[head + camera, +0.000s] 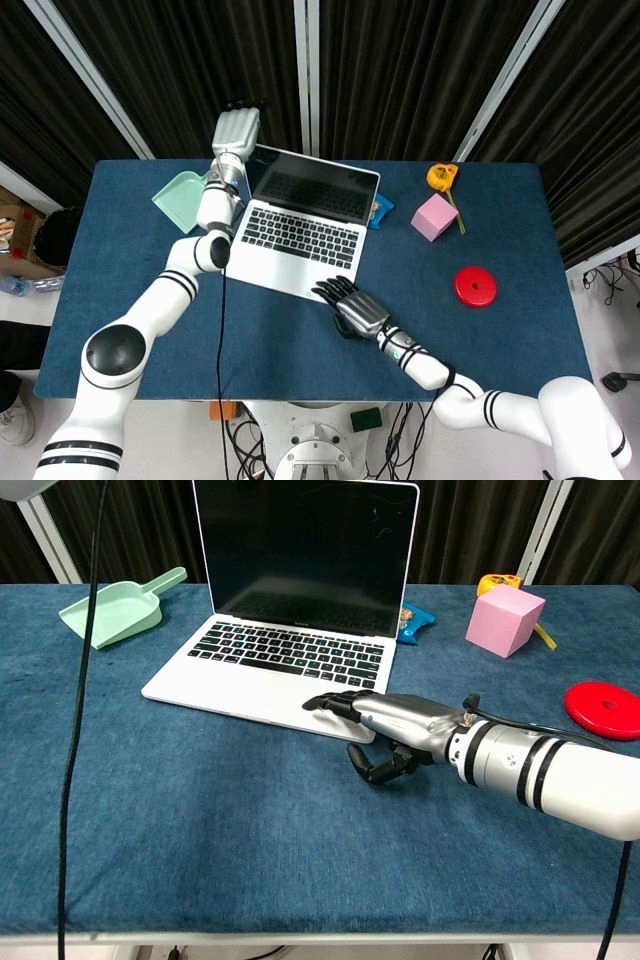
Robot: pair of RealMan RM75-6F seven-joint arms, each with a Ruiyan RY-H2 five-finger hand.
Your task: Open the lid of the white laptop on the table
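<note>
The white laptop (305, 232) lies on the blue tabletop (140, 280), left of centre and turned slightly askew. Its lid (305, 548) is open and stands nearly upright, the dark screen switched off. The base lies flat, showing a black keyboard (290, 652) and a plain white palm rest along the near edge.
</note>
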